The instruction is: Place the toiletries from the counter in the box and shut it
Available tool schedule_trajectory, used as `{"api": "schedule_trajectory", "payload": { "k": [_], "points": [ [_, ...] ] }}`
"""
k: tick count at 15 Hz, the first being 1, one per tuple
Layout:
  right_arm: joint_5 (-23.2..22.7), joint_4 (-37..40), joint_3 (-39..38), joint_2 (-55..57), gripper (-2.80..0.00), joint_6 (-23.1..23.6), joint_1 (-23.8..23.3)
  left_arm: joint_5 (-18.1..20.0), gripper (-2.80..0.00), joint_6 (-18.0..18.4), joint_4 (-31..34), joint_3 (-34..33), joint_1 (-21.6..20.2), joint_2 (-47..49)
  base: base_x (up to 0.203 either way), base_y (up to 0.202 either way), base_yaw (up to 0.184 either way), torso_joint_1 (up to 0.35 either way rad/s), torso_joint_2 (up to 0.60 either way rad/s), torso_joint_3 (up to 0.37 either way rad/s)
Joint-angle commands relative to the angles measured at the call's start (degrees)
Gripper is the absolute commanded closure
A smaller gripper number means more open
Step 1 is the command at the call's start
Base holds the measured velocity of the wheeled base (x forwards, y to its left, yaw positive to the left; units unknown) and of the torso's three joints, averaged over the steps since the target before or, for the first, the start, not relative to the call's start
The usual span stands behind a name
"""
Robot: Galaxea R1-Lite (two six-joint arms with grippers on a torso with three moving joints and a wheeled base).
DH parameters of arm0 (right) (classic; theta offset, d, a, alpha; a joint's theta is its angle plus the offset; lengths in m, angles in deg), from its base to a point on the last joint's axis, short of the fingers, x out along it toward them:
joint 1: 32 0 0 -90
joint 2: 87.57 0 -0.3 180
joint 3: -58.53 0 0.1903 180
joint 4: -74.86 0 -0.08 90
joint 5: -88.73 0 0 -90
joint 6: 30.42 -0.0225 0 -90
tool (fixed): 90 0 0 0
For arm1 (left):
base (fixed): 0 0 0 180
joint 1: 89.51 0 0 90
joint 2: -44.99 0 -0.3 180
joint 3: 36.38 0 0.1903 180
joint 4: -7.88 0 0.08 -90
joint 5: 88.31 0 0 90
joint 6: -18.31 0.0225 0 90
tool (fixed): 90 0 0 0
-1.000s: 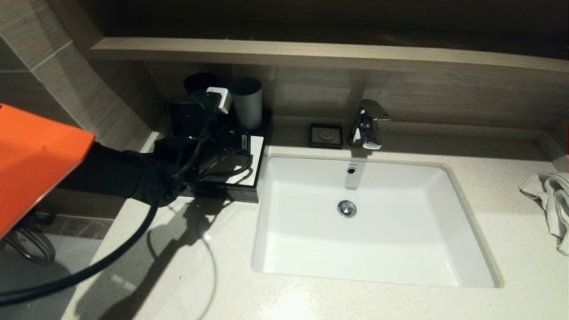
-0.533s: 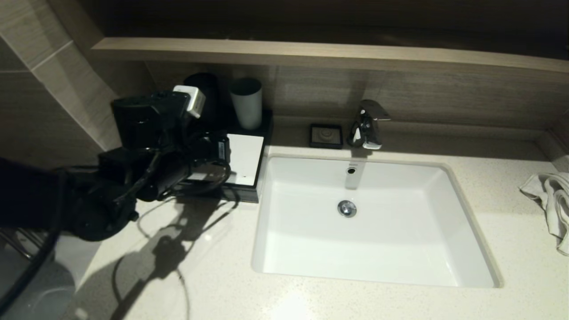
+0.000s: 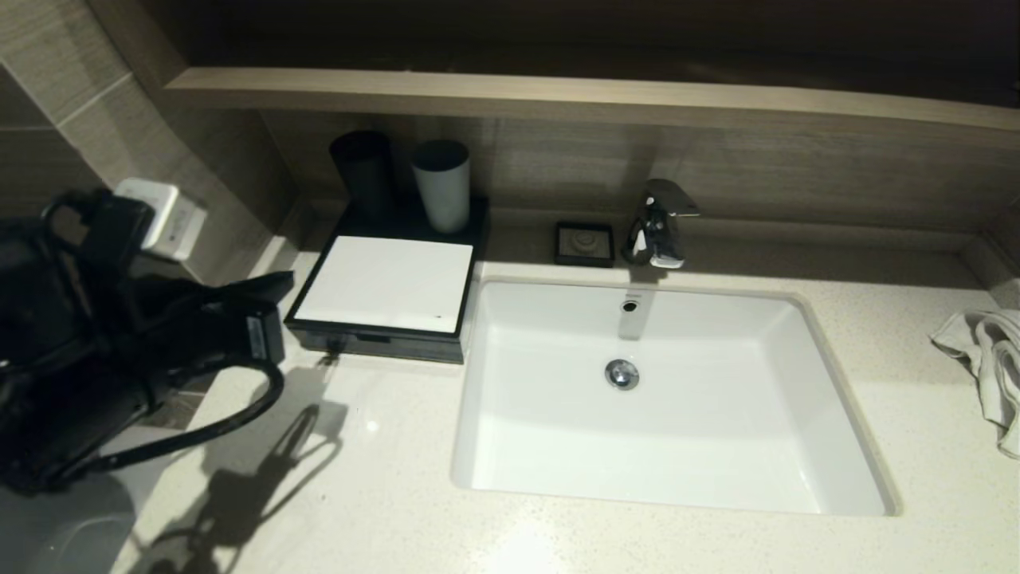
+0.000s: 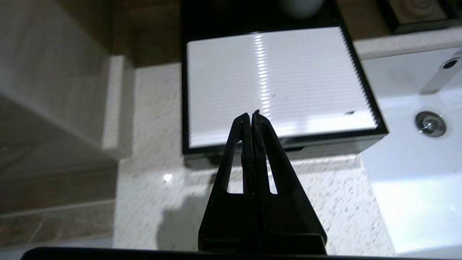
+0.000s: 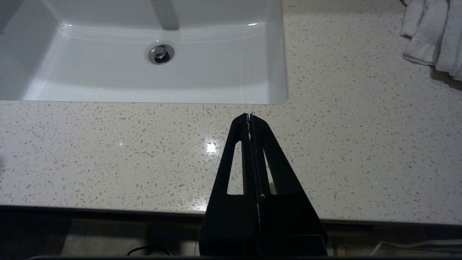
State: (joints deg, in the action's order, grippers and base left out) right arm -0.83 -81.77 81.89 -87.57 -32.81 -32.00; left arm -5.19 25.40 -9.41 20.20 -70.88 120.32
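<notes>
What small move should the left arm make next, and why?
Probably finish pulling back to rest. The box sits with its drawer pushed in, no packets show on the counter, and the left gripper is shut and empty, off the box's front. The right gripper is parked, shut, over the counter's near edge.

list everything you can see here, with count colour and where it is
box: 1, black with white top panel, on the counter left of the sink, drawer shut
cups: 2, one black, one grey, side by side at the back of the box
soap dish: 1, black, square, by the back wall left of the tap
tap: 1, chrome, behind the sink
sink: 1, white, rectangular, set in the counter
counter: 1, cream speckled
towel: 1, white, crumpled at the far right
ledge: 1, brown wood-grain, above the back wall
toiletries: none in view
left gripper: 1, black, shut, empty, in the air left of the box
right gripper: 1, black, shut, above the counter's near edge
</notes>
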Motion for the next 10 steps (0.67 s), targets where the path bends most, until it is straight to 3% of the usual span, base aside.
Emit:
{"api": "schedule_trajectory", "payload": {
  "k": [1,5,10],
  "points": [
    [0.0,0.0,0.0,0.0,0.0,-0.07,0.0,-0.03,0.0,0.17,2.65,-5.04,-3.18,-11.01,0.0,0.0,0.0,0.0,0.0,0.0],
    [0.0,0.0,0.0,0.0,0.0,-0.07,0.0,-0.08,0.0,0.21,9.37,-9.69,-5.45,-22.84,0.0,0.0,0.0,0.0,0.0,0.0],
    [0.0,0.0,0.0,0.0,0.0,-0.01,0.0,-0.17,0.0,0.19,26.38,-9.99,-7.98,-41.6,0.0,0.0,0.0,0.0,0.0,0.0]
  ]
}}
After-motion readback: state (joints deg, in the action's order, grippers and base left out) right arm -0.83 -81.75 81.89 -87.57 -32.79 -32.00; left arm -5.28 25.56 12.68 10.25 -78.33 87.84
